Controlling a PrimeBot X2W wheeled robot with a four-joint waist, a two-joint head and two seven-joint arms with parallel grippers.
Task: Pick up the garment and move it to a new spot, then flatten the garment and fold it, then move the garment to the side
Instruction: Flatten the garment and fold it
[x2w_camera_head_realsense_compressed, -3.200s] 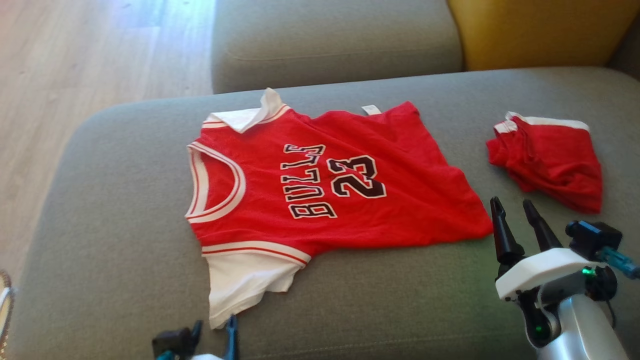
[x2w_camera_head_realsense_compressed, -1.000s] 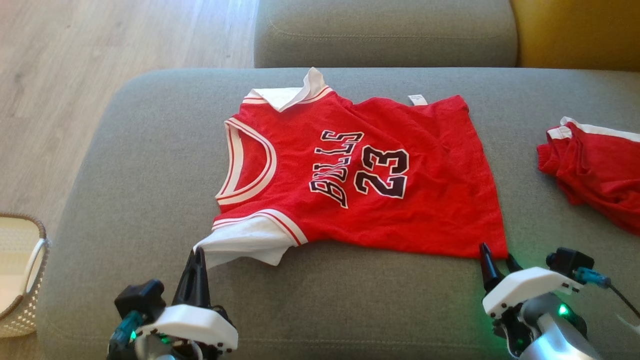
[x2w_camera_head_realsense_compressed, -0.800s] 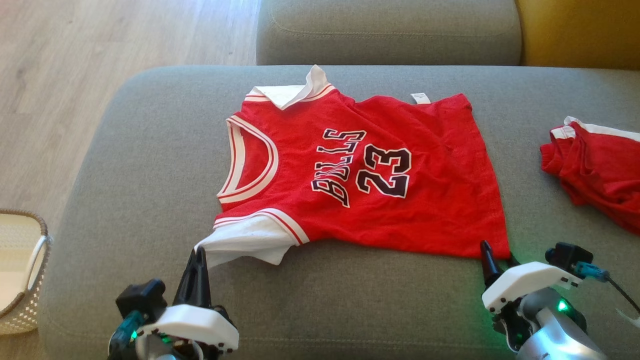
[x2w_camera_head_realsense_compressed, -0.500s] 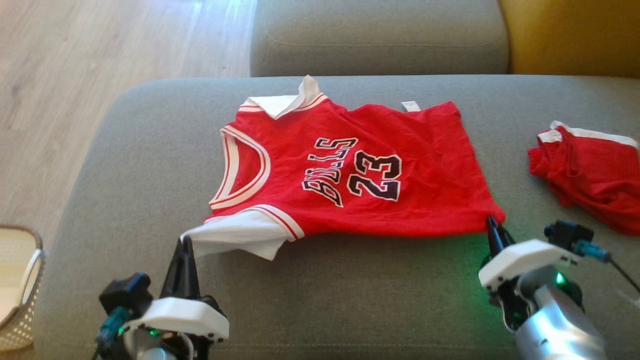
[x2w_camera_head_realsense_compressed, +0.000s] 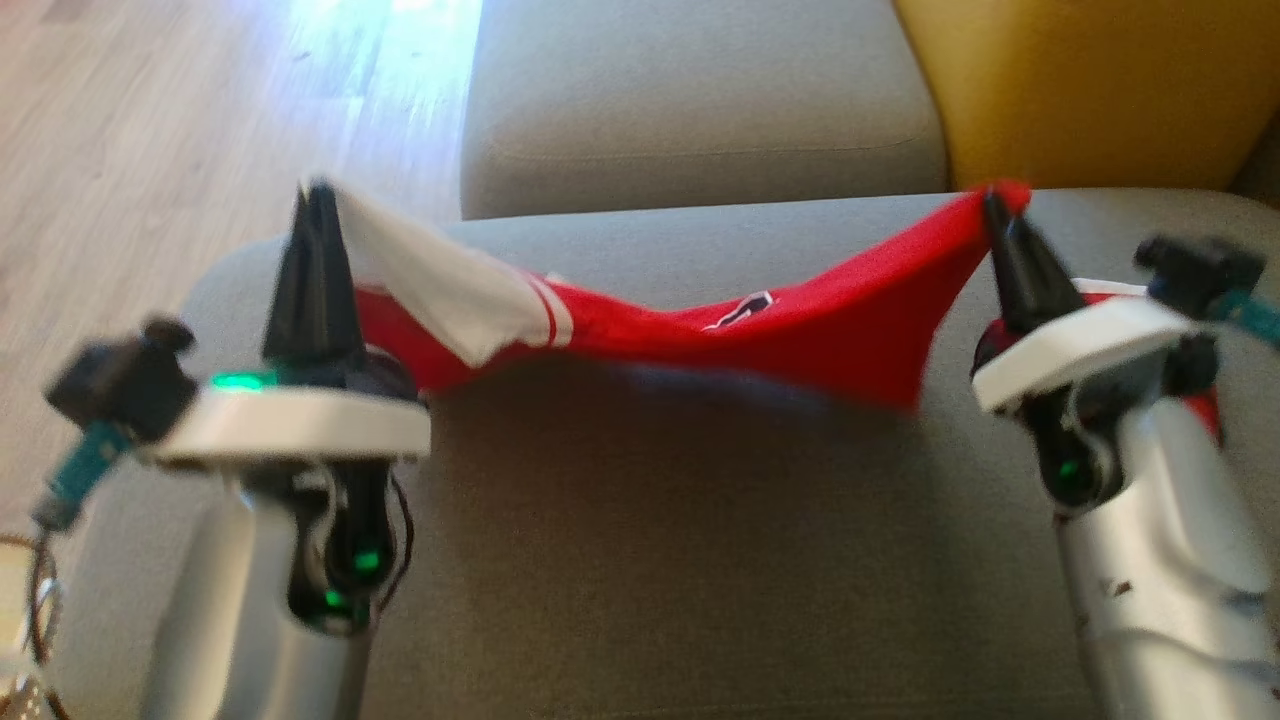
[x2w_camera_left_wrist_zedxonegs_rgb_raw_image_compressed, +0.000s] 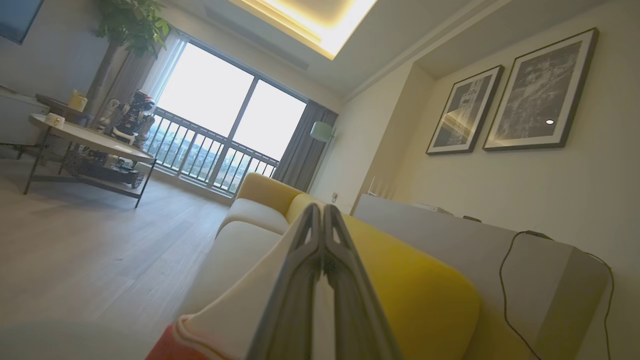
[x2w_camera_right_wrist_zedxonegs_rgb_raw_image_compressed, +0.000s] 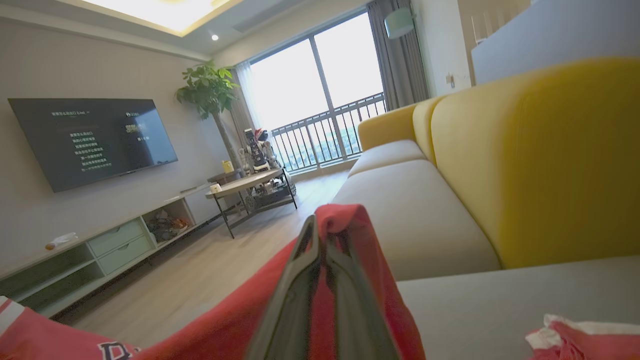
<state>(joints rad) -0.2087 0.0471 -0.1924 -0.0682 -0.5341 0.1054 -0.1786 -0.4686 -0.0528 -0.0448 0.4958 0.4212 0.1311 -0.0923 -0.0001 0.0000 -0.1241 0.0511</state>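
Note:
The garment (x2w_camera_head_realsense_compressed: 800, 340), a red jersey with white sleeves and dark lettering, hangs stretched between my two raised grippers above the grey sofa cushion (x2w_camera_head_realsense_compressed: 650, 560). My left gripper (x2w_camera_head_realsense_compressed: 318, 192) is shut on its white sleeve corner (x2w_camera_left_wrist_zedxonegs_rgb_raw_image_compressed: 240, 315). My right gripper (x2w_camera_head_realsense_compressed: 992, 203) is shut on the red hem corner (x2w_camera_right_wrist_zedxonegs_rgb_raw_image_compressed: 350, 225). The cloth sags in the middle and its far side is hidden behind the fold. In the right wrist view the red fabric (x2w_camera_right_wrist_zedxonegs_rgb_raw_image_compressed: 225, 320) drapes away to the left of the fingers.
A second red and white garment (x2w_camera_right_wrist_zedxonegs_rgb_raw_image_compressed: 585, 340) lies on the cushion behind my right arm. A yellow backrest (x2w_camera_head_realsense_compressed: 1090, 90) and a grey cushion (x2w_camera_head_realsense_compressed: 690, 100) stand beyond. Wooden floor (x2w_camera_head_realsense_compressed: 150, 150) lies to the left.
My right gripper closed on the hem corner. Both grippers then rose and lifted the jersey off the cushion, where it had lain flat. The head view also shifted.

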